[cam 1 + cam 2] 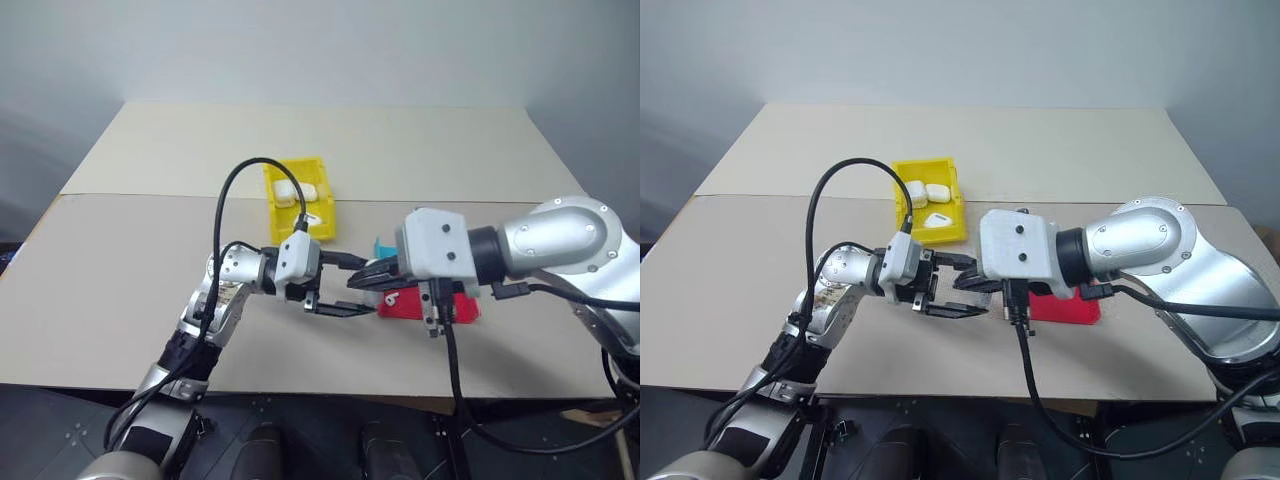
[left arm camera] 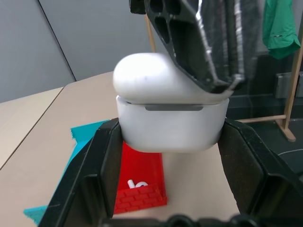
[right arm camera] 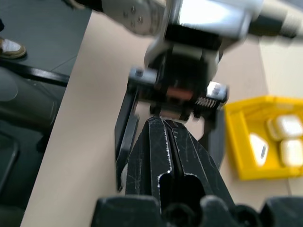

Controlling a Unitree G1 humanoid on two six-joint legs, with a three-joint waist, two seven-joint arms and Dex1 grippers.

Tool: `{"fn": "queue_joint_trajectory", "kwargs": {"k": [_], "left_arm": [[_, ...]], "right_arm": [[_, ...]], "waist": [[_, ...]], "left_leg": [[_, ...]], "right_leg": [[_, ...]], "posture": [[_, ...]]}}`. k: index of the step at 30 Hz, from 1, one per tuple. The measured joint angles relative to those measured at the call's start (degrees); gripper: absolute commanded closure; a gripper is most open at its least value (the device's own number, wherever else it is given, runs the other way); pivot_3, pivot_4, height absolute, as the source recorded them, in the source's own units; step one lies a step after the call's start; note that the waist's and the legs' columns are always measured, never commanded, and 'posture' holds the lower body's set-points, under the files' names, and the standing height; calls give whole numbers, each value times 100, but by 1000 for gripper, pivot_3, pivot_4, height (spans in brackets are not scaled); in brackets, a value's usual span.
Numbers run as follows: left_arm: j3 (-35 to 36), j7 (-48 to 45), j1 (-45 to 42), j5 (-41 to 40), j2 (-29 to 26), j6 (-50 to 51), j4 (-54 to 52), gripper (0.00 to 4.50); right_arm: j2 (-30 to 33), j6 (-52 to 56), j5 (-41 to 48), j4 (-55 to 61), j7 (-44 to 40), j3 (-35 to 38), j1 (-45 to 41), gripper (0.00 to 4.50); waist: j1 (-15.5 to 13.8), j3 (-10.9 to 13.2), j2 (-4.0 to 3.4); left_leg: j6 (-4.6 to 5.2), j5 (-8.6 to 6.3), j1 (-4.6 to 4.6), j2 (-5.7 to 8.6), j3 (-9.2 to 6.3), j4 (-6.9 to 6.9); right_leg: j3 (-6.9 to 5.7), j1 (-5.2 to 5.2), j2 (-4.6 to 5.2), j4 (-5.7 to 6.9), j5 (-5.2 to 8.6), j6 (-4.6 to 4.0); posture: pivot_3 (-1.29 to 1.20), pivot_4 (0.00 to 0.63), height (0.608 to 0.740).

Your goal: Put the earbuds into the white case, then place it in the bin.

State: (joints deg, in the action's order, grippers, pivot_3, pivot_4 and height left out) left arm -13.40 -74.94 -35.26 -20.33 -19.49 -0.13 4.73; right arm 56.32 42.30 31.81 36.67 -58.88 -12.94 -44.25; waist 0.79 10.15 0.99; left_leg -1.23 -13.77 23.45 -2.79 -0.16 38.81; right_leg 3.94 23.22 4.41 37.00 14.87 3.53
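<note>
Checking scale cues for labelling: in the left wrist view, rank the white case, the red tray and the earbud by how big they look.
1. White case, though nearness to the camera inflates it.
2. Red tray.
3. Earbud, lying in the tray.

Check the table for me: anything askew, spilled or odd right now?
One thing: an earbud lies in the red tray while the white case, gripped by the left gripper, looks closed, with the shut right gripper pressing on its lid. The yellow bin sits upright holding other white cases. Nothing is spilled.
</note>
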Motion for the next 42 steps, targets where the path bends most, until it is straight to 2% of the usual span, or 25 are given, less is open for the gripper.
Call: {"fn": "queue_joint_trajectory", "kwargs": {"k": [6, 10, 13, 16, 18, 23, 25, 29, 34, 39, 42], "left_arm": [[15, -3, -4, -18, 55, -29, -4, 1756], [145, 245, 11, -28, 102, -3, -121, 1756], [462, 1051, 31, 18, 270, 41, -330, 1756], [666, 2659, -145, 807, 522, 343, -396, 1756], [766, 3831, -414, 1483, 667, 725, -323, 1756], [1065, 5860, -968, 2348, 1102, 1611, 141, 1756], [1081, 6341, -1014, 2546, 1170, 1811, 486, 1756], [1082, 6667, -1019, 2644, 1271, 1860, 998, 1756], [1105, 6731, -1137, 2555, 1373, 1721, 1469, 110], [1149, 6776, -1348, 2463, 1436, 1241, 1745, 47], [1610, 6697, -1423, 1767, 1798, 1149, 1691, 47]], "right_arm": [[-1, 1, 65, -37, -25, 326, 94, 4410], [-282, 44, 425, -135, 281, 1128, 191, 4410], [-494, 252, 800, -190, 749, 1850, 244, 4410], [-554, 442, 951, -157, 1265, 2358, 647, 4410], [-626, 572, 953, -104, 1560, 2426, 1022, 4410], [-693, 818, 1136, -53, 1890, 2452, 1239, 4410], [-618, 816, 1139, 0, 1885, 2450, 1240, 4410], [-543, 815, 1063, -140, 1897, 2421, 1199, 4410], [-406, 815, 928, -242, 1899, 2369, 1144, 4500], [-268, 809, 771, -174, 1895, 2303, 1248, 4500], [-268, 758, 651, -99, 1886, 2228, 1381, 4500]], "waist": [[0, 0, 0], [0, 0, 1], [-9, 0, 2], [-56, -4, 12], [-69, -5, 16], [-63, -5, 16], [-55, -5, 16], [-61, -3, 18], [-77, -3, 19], [-96, -3, 19], [-111, -2, 20]], "left_leg": [[0, 0, -1, 0, 0, 0], [0, 0, -1, -1, -1, 0], [0, 0, -1, 0, -2, 2], [0, 0, -5, 1, -6, 3], [0, 0, -4, 5, -6, 5], [0, 0, 0, 7, -6, 0], [0, 0, -1, 7, -5, -1], [0, 0, 1, 7, -4, 1], [0, 0, 8, 8, -5, 0], [0, 0, 7, 8, -4, 0], [0, 0, 11, 8, -4, 2]], "right_leg": [[0, -1, 0, 0, 0, 0], [0, -2, 0, 0, 0, 0], [0, -4, 1, 1, -1, 1], [-3, -12, 1, 0, -2, 3], [-2, -11, 2, 1, -4, 6], [0, -5, 2, -1, -5, 7], [0, -4, 2, -2, -5, 7], [0, -5, 3, -2, -5, 7], [-1, 0, 3, -5, -5, 7], [-1, -1, 4, -6, -5, 7], [-1, 0, 4, -7, -5, 7]], "posture": [[0, 150, 740], [0, 150, 740], [0, 150, 740], [0, 150, 740], [0, 150, 740], [0, 150, 740], [0, 150, 740], [0, 150, 740], [0, 150, 740], [0, 150, 740], [0, 150, 740]]}}
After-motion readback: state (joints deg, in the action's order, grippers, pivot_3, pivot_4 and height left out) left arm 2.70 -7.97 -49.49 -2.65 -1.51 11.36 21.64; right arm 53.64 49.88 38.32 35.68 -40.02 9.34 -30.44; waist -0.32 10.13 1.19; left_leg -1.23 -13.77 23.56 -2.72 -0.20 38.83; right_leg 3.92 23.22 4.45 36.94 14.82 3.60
